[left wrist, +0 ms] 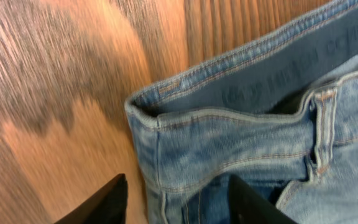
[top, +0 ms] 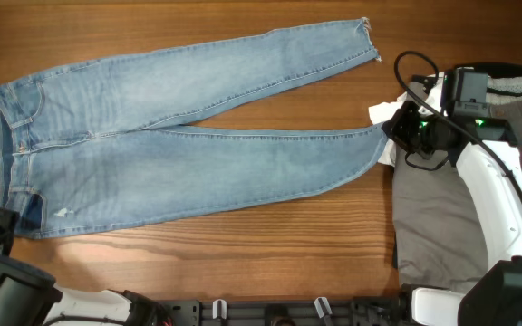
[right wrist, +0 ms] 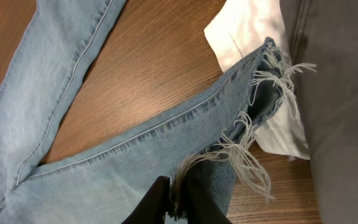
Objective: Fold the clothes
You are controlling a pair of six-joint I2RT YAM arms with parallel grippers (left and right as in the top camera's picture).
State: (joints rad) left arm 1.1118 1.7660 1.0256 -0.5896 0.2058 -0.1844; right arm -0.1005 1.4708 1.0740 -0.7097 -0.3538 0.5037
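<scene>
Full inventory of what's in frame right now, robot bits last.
jeans: 1, light blue, spread across the table, waistband at the left end, frayed hems to the right
white garment: 1, white, right side, partly under one jeans hem, beside the grey trousers
grey trousers: 1, grey, right end of the table
table: 1, brown wood, under everything
left fingers: 2, black, open, either side of the waistband corner
right fingers: 2, black, shut on the frayed hem of the lower leg
</scene>
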